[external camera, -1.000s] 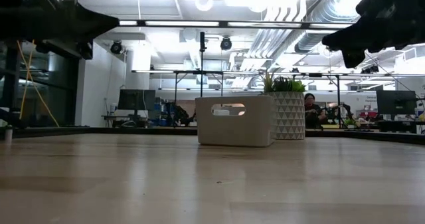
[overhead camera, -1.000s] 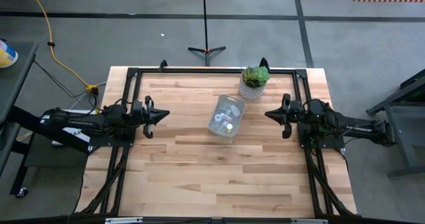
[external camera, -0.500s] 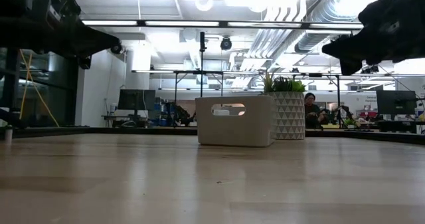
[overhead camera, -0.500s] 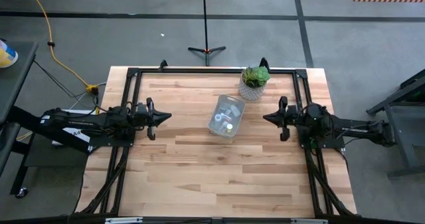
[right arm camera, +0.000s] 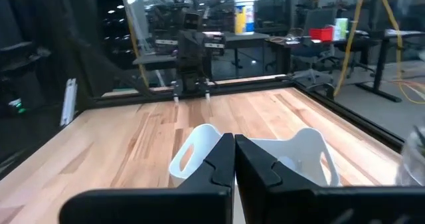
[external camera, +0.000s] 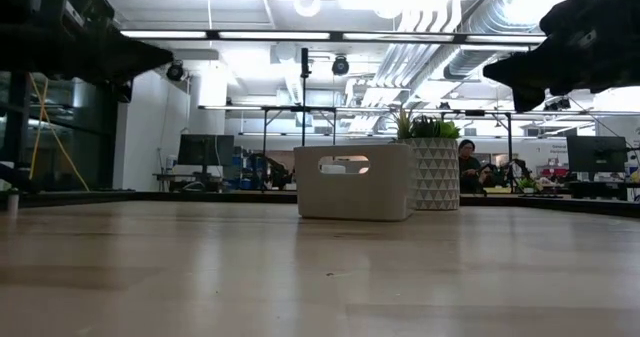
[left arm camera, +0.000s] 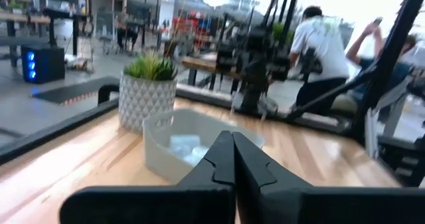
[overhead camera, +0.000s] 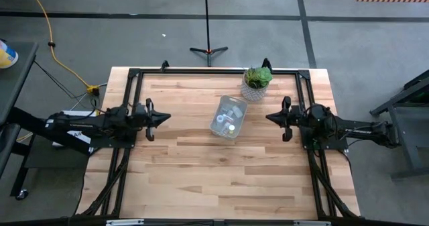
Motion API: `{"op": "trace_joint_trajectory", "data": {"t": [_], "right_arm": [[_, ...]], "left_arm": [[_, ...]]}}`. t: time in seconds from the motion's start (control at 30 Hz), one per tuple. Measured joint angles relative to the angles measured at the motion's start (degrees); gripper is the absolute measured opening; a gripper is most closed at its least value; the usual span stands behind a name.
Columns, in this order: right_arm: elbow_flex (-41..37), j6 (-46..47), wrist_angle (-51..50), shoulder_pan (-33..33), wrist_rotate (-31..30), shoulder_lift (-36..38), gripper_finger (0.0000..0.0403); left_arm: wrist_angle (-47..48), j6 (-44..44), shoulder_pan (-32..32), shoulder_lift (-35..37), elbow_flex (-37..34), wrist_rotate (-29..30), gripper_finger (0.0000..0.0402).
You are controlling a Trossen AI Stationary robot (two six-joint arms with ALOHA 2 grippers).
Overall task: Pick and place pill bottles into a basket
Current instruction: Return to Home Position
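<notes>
The clear greyish basket (overhead camera: 228,117) stands on the table's far middle, with white pill bottles (overhead camera: 230,114) inside it. It also shows in the low view (external camera: 355,181), the left wrist view (left arm camera: 192,144) and the right wrist view (right arm camera: 255,154). My left gripper (overhead camera: 167,116) is shut and empty, held above the table to the basket's left. My right gripper (overhead camera: 268,117) is shut and empty, above the table to the basket's right.
A white pot with a green plant (overhead camera: 257,82) stands just behind the basket toward the far right. Black frame rails (overhead camera: 214,70) run along the table's far edge and sides. People sit in the room beyond the table (left arm camera: 317,41).
My left gripper has sunk slightly toward the table. My right gripper has sunk a little. Both stay shut and empty; the basket has not moved.
</notes>
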State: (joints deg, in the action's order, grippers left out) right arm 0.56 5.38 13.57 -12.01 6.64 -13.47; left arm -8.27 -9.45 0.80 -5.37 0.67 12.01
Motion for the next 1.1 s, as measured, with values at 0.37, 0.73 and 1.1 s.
{"op": "trace_joint_trajectory", "data": {"t": [0.37, 0.73, 1.1], "right_arm": [[-0.02, 3.33, -1.16, -0.02, -8.24, 0.00, 0.0003], [-0.04, 3.18, -2.28, -0.02, -7.90, 0.00, 0.0007], [-0.04, 3.16, -2.34, -0.02, -7.92, 0.00, 0.0009]], "left_arm": [[4.08, -4.94, -0.02, 3.65, -0.02, -0.07, 0.0033], [5.59, -4.81, -0.02, 3.65, -0.04, 0.04, 0.0110], [5.62, -4.79, -0.02, 3.65, -0.07, 0.06, 0.0119]]}}
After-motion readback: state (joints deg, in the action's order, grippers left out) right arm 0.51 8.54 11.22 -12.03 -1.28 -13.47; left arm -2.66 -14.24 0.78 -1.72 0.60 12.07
